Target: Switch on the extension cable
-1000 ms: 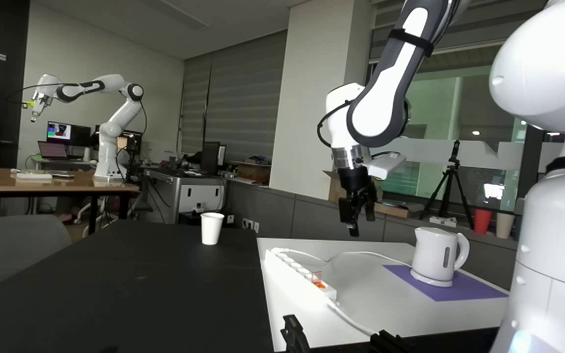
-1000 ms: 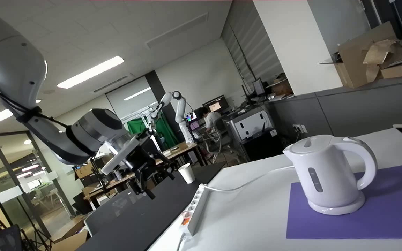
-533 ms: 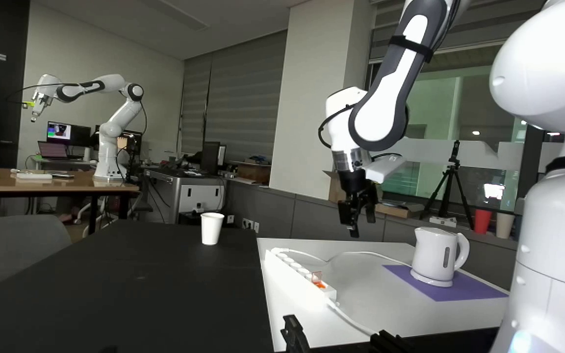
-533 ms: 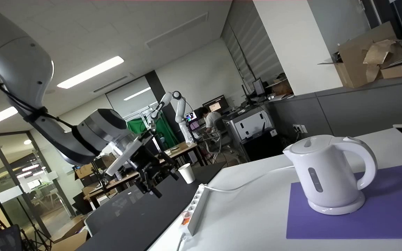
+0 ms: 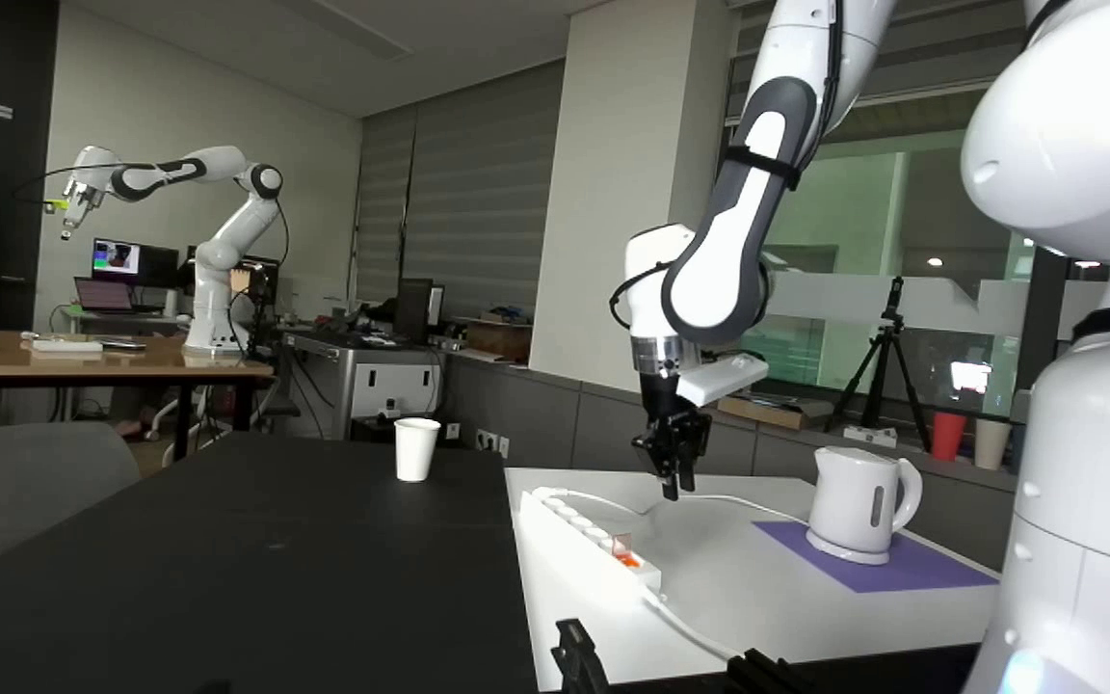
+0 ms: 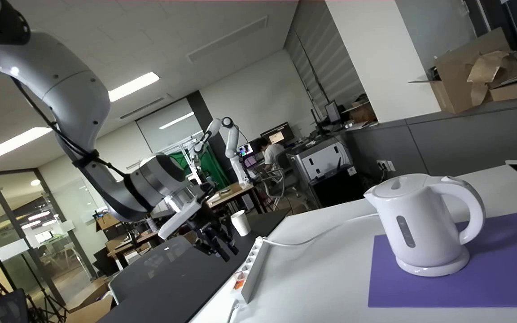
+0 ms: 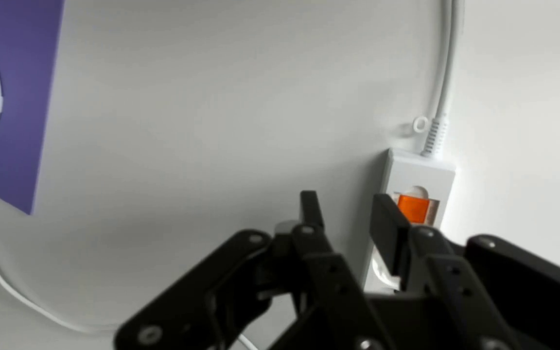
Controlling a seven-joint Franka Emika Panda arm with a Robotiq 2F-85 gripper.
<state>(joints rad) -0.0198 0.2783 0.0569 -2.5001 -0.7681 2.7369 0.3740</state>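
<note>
gripper (image 7: 347,204), black and jointed, fingers (image 7: 388,233) parted, hangs near the orange switch (image 7: 412,209) on a slim white power strip (image 6: 252,270).

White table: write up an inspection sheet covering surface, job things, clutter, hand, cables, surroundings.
Surface: white table, purple sheet lying on it.
Job things: power strip lying flat; orange switch, on or off unclear.
Clutter: white jug upright on the sheet.
Hand: partly open above the table, holding nothing.
Cables: white cord at the strip's switch end; second cord from the other end toward the jug.
Surroundings: paper cup on the black table alongside.
</note>
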